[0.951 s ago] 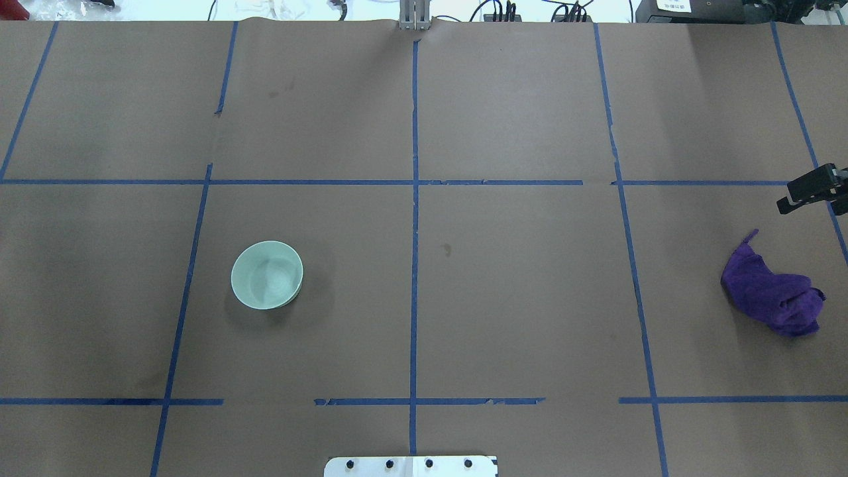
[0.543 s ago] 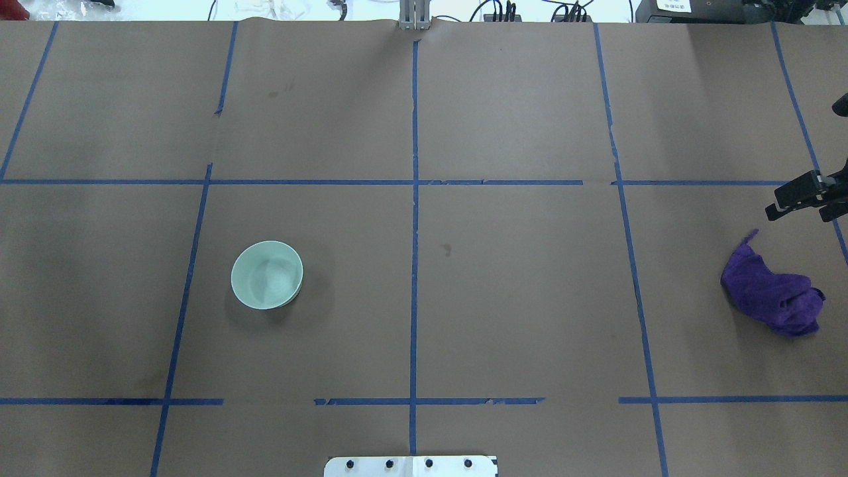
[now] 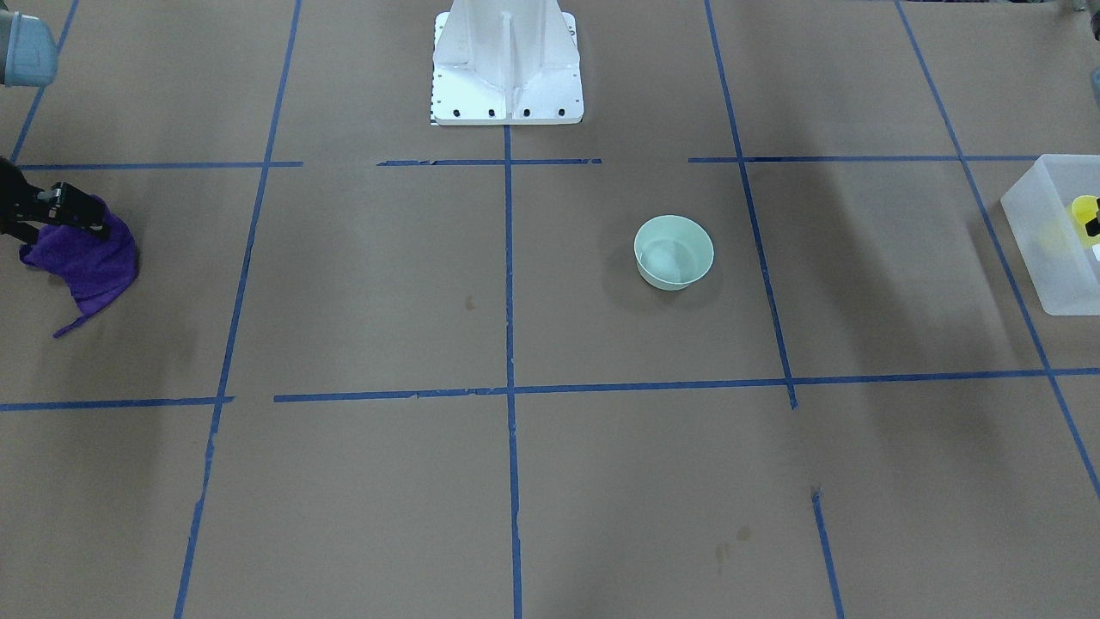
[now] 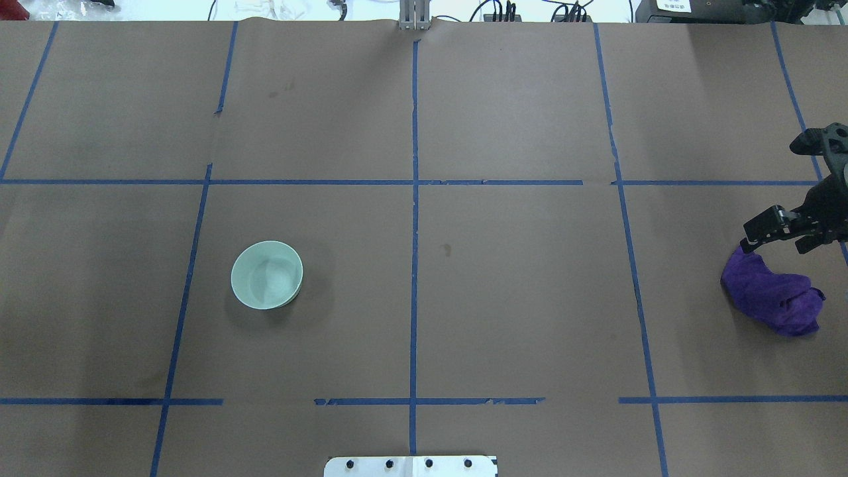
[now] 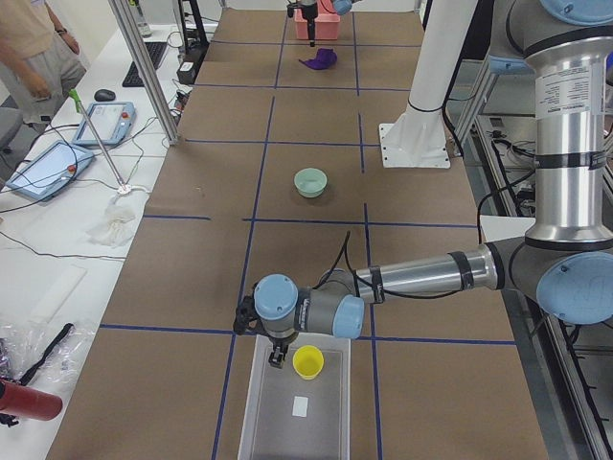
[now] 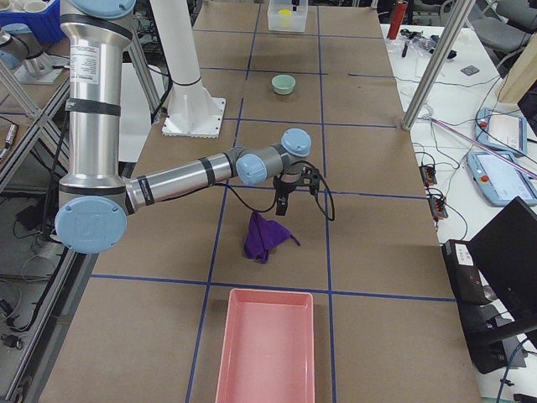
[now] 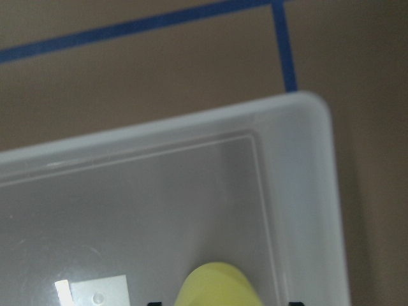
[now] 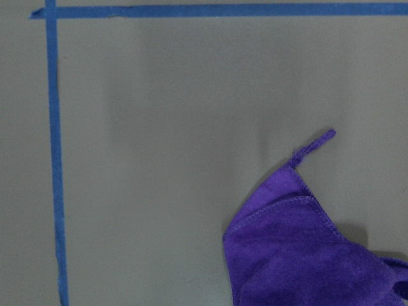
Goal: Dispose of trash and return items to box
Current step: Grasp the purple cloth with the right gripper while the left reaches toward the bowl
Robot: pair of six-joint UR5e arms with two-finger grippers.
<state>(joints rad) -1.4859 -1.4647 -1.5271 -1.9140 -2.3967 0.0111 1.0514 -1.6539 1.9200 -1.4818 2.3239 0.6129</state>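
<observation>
The mint-green bowl (image 4: 267, 275) stands upright and alone left of the table's centre, but right of it in the front view (image 3: 674, 251). The frosted white box (image 3: 1040, 249) sits at the table's left end (image 5: 287, 422). My left gripper (image 5: 277, 356) is over the box's near corner, opening beside the yellow cup (image 5: 307, 361), which shows at the bottom edge of the left wrist view (image 7: 217, 287). My right gripper (image 4: 774, 246) is open, just above the far tip of the purple cloth (image 4: 772, 295). The right wrist view shows the cloth (image 8: 306, 255) but no fingers.
A pink tray (image 6: 267, 348) lies past the cloth at the table's right end. The white robot pedestal (image 3: 507, 64) stands at the robot's edge. Blue tape lines grid the brown table cover. A person and tablets are beside the table in the exterior left view.
My right gripper has come in from the right edge and moved toward the robot, now reaching the cloth's far tip. The bowl and cloth have not moved.
</observation>
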